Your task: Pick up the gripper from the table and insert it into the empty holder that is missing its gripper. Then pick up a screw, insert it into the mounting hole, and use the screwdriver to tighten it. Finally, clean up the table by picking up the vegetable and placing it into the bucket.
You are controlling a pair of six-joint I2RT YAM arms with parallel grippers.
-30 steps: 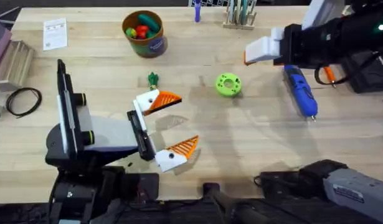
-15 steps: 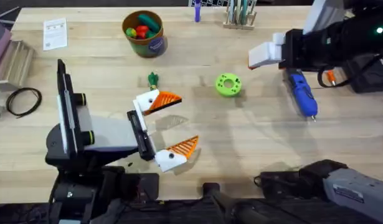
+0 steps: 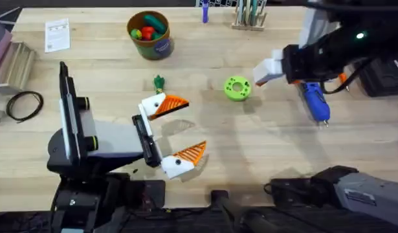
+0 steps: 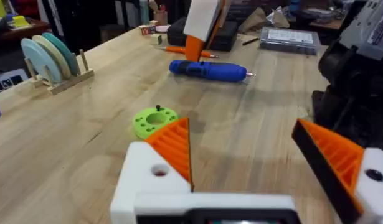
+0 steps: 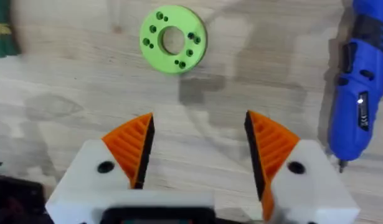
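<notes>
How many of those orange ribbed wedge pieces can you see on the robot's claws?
4. Two sit on the left gripper, one orange pad on each finger. Two more sit on the right gripper, one orange pad on each finger. Others could be hidden.

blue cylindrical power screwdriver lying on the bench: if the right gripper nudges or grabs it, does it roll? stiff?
The chunky blue cylindrical screwdriver lies on its side on the wooden table; its round body would probably roll if pushed sideways. It looks like rigid plastic, so likely stiff in a grasp. The smooth casing might slip between the open right gripper pads unless clamped across the thick section.
</notes>
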